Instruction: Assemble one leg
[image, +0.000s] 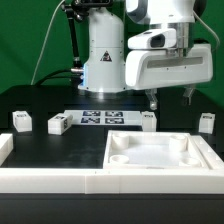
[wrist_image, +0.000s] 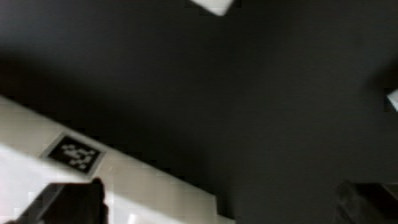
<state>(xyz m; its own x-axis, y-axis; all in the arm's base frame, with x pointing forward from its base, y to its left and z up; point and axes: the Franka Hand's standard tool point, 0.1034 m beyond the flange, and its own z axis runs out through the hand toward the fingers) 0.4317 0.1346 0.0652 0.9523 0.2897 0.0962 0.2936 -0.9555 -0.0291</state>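
Note:
Several small white legs with square tags stand on the black table in the exterior view: two at the left (image: 21, 120) (image: 58, 123), one in the middle (image: 148, 119) and one at the right (image: 206, 122). My gripper (image: 170, 100) hangs open and empty above the table, between the middle and right legs and clear of both. In the wrist view the dark fingertips (wrist_image: 64, 205) show at the frame's edge with dark table and part of a white piece between them (wrist_image: 217, 212). The white piece with one tag (wrist_image: 75, 152) lies beside one finger; I cannot tell which part it is.
The marker board (image: 103, 118) lies between the legs. The large white square piece with round corner sockets (image: 158, 160) lies in front of the gripper. A white wall (image: 50, 181) runs along the front, with a stub at the exterior view's left (image: 5, 148).

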